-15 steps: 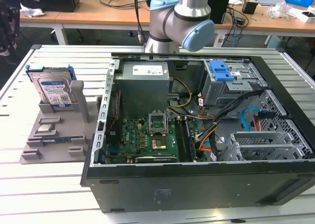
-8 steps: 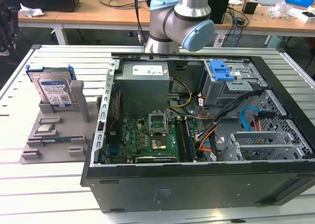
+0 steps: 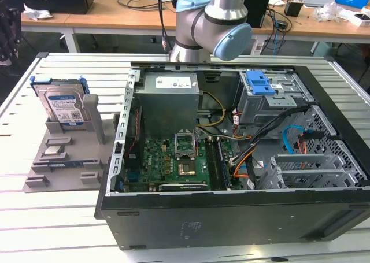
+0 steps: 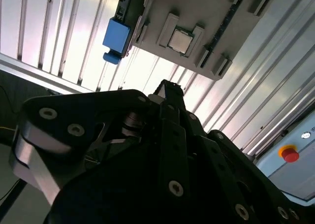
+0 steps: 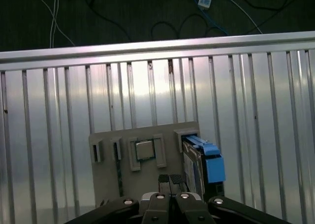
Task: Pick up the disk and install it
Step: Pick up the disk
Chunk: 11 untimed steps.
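Observation:
The disk (image 3: 62, 108) stands upright on its edge in a slot of a grey holder (image 3: 63, 162) on the slatted table, at the exterior view's left. It is silver with a white-and-blue label and a blue carrier. In the first wrist view I see the disk (image 5: 204, 166) from above at one end of the holder (image 5: 110, 177). My gripper (image 5: 170, 180) hangs well above the holder, a little aside from the disk, fingertips together with nothing between them. The second wrist view shows the carrier's blue tab (image 4: 116, 38) beyond the dark gripper (image 4: 170, 88).
An open computer case (image 3: 231, 217) lies beside the holder, with a motherboard (image 3: 173, 159), a grey power-supply box (image 3: 170, 95) and a drive bay with a blue latch (image 3: 260, 84). A processor chip (image 5: 144, 150) sits in the holder. A red stop button (image 4: 290, 155) shows at the table's side.

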{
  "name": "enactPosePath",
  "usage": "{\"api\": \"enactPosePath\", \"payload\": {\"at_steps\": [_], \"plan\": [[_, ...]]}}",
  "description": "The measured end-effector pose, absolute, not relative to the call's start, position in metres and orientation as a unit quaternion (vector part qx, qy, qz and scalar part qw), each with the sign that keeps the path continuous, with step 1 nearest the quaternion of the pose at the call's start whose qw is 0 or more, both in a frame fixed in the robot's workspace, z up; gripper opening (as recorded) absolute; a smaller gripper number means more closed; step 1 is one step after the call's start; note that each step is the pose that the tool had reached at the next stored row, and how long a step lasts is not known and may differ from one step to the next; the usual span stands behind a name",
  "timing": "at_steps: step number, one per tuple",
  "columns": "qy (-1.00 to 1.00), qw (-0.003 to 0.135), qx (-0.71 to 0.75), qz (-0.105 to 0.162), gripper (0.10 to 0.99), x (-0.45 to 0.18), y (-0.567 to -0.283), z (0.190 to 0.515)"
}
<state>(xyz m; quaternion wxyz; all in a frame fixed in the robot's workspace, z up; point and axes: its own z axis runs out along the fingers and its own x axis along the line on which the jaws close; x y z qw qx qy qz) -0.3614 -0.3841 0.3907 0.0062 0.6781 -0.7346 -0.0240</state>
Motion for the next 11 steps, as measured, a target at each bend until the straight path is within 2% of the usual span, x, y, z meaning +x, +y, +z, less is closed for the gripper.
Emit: {"api": "enactPosePath", "payload": {"at_steps": [1,2,3,8,11], "plan": [[-0.735,0.006,0.678,-0.024,0.114,-0.3614,-0.3841,0.3907],[-0.734,0.006,0.678,-0.024,0.169,-0.3614,-0.3841,0.3907],[-0.734,0.006,0.678,-0.024,0.169,-0.3614,-0.3841,0.3907],[-0.734,0.006,0.678,-0.024,0.482,-0.3614,-0.3841,0.3907],[-0.734,0.006,0.678,-0.024,0.482,-0.3614,-0.3835,0.3907]]}}
